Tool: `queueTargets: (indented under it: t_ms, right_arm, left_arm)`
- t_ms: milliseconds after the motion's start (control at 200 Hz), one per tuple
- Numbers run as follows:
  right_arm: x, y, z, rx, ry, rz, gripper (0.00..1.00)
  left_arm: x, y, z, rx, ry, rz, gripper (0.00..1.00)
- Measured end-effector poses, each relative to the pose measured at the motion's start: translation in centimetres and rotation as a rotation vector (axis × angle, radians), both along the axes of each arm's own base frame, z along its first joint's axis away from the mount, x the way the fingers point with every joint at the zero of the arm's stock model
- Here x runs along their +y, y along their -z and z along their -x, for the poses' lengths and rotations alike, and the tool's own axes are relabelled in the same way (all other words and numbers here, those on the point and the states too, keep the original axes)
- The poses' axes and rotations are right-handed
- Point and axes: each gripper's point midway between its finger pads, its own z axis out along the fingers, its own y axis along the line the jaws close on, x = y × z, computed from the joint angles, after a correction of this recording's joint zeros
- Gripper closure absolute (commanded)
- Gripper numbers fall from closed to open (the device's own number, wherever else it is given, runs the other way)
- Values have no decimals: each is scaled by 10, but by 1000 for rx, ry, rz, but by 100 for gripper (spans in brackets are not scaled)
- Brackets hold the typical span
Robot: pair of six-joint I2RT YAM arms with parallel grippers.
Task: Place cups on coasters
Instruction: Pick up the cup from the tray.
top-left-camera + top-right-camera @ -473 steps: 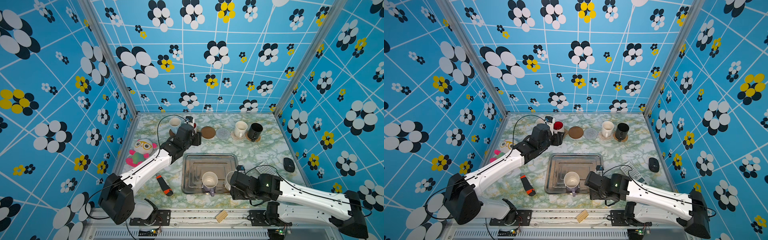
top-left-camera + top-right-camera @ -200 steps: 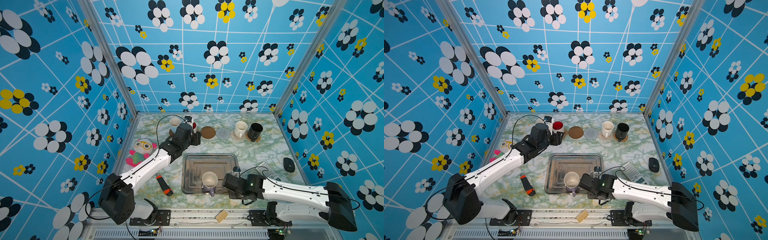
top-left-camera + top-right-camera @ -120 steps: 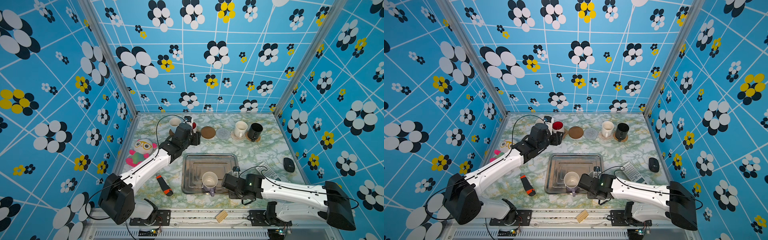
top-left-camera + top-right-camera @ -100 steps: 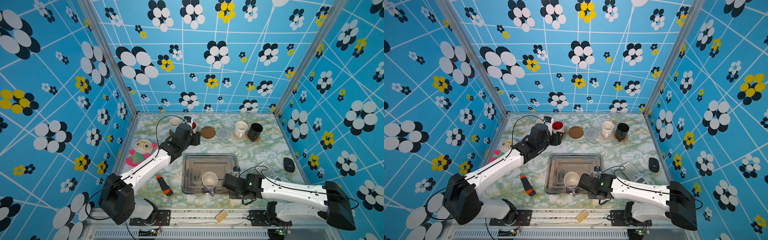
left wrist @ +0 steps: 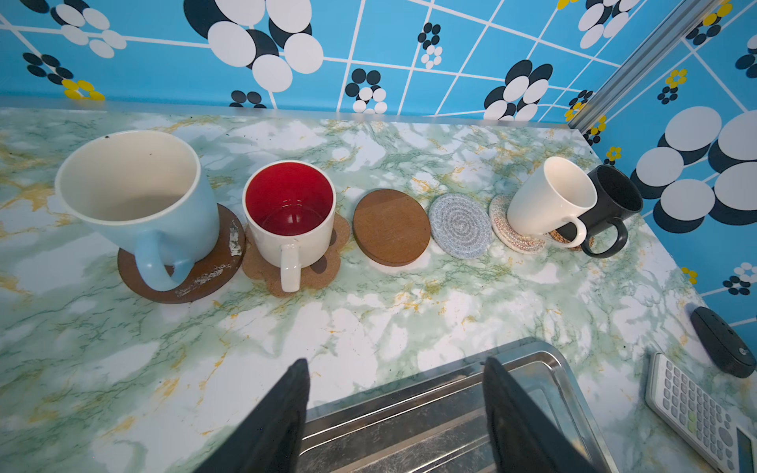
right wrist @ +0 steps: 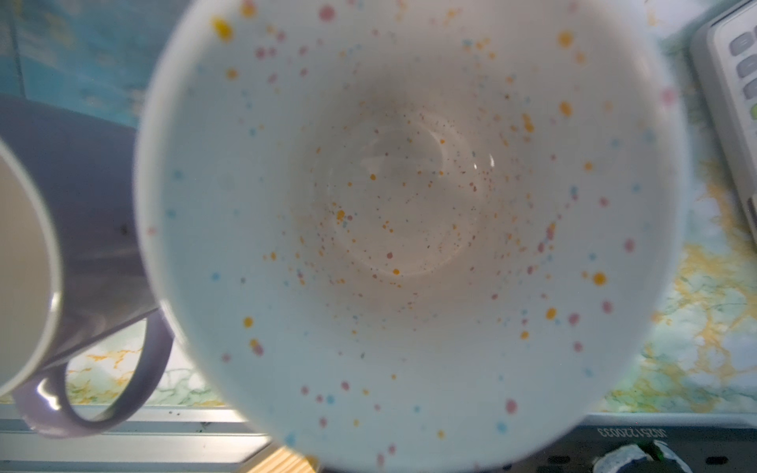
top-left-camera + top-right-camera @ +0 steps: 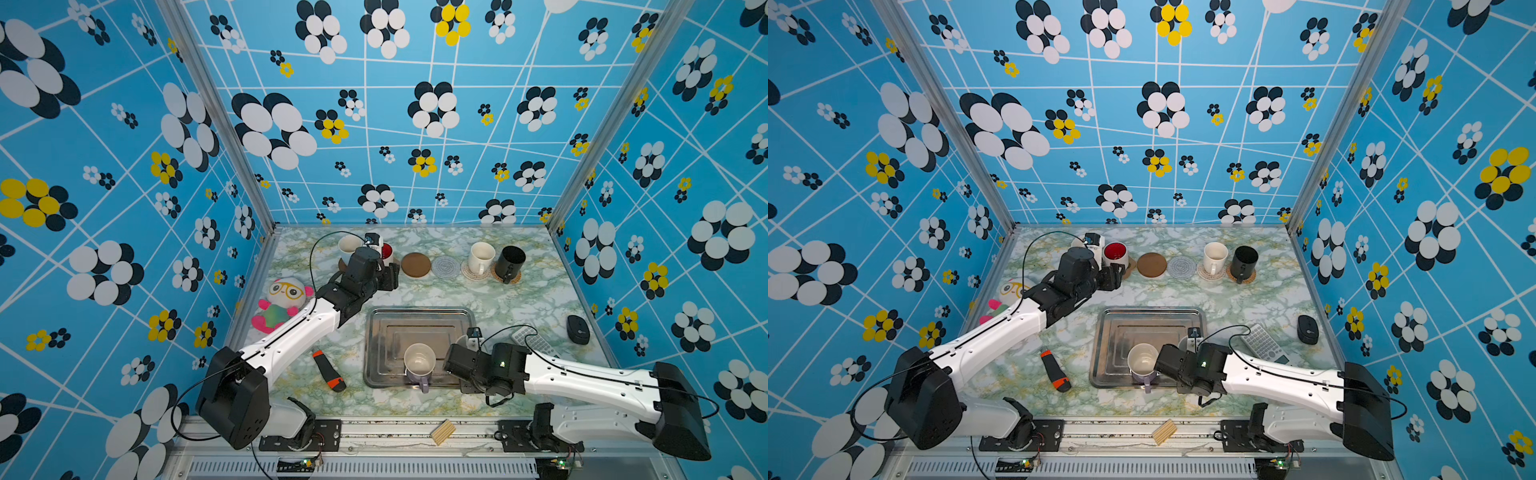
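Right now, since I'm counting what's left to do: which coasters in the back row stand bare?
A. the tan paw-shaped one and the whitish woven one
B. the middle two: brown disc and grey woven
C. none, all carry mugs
B: the brown disc and the grey woven coaster lie bare in the left wrist view.

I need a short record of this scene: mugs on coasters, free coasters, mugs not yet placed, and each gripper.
on coasters: blue mug, red-inside mug, cream mug, black mug
free coasters: brown disc, grey coaster
not placed: lavender mug on tray; speckled mug beside it, in right gripper
left gripper: open, empty, near the red-inside mug
right gripper: closed on the speckled mug
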Motion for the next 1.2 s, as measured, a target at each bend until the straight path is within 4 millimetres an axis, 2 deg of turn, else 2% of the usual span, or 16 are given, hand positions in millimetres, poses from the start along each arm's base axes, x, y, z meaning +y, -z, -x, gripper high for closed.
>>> queueTargets:
  t_ms: [835, 1205]
  right_arm:
    - [1, -37, -15, -92, -26, 4, 100]
    - [-2, -39, -25, -93, -50, 28, 100]
  left_arm:
    - [3, 0, -2, 2, -2, 5, 32]
    - [2, -4, -4, -12, -3, 14, 32]
